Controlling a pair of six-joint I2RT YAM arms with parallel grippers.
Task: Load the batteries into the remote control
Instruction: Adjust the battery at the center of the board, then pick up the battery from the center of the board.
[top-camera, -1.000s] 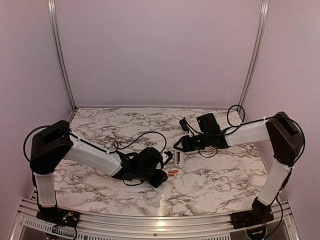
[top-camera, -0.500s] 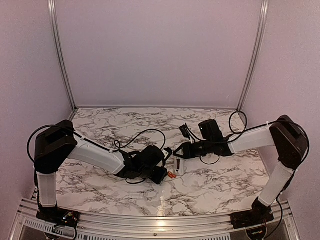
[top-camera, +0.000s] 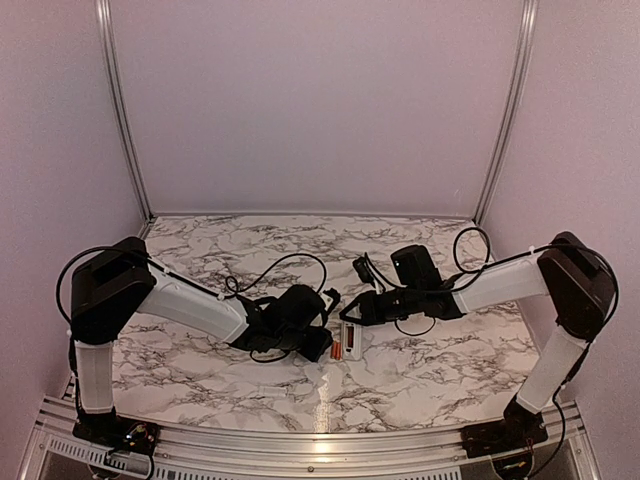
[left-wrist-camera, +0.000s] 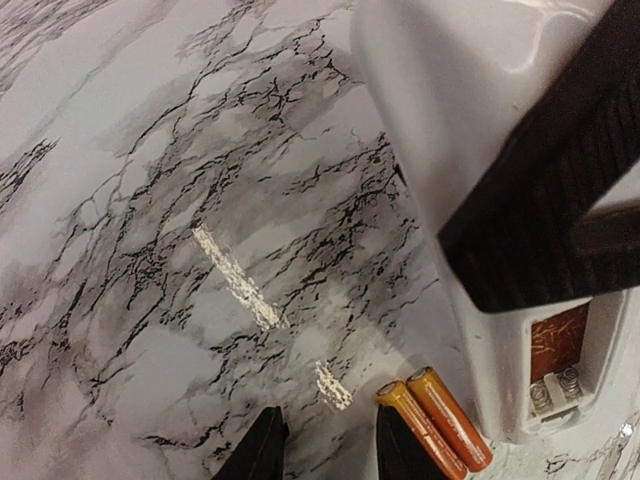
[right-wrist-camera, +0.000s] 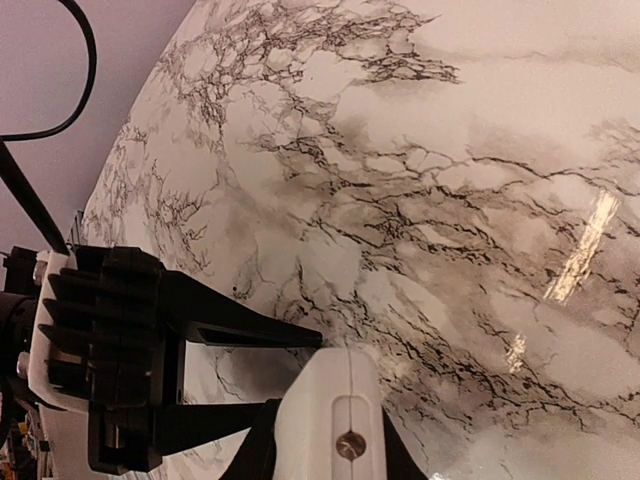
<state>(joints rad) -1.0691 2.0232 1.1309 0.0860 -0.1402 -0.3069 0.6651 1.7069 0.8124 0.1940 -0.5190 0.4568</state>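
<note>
The white remote control (top-camera: 353, 338) lies back up on the marble table, its open battery recess (left-wrist-camera: 556, 345) showing a spring. My right gripper (top-camera: 350, 313) is shut across the remote's body, and its white end with a screw (right-wrist-camera: 338, 420) sits between the fingers. The two orange batteries (left-wrist-camera: 435, 425) lie side by side on the table against the remote's recess end. They also show in the top view (top-camera: 337, 350). My left gripper (left-wrist-camera: 330, 452) is open and empty, low over the table, with its right fingertip (left-wrist-camera: 400, 448) just beside the batteries.
The left gripper's black body (right-wrist-camera: 110, 360) sits close to the left of the remote in the right wrist view. Loose black cables (top-camera: 290, 270) lie behind both arms. Metal rails (top-camera: 120, 110) and pale walls enclose the marble table (top-camera: 250, 240).
My right gripper has shifted the remote a little nearer and to the left. My left gripper has closed in on the remote and the batteries.
</note>
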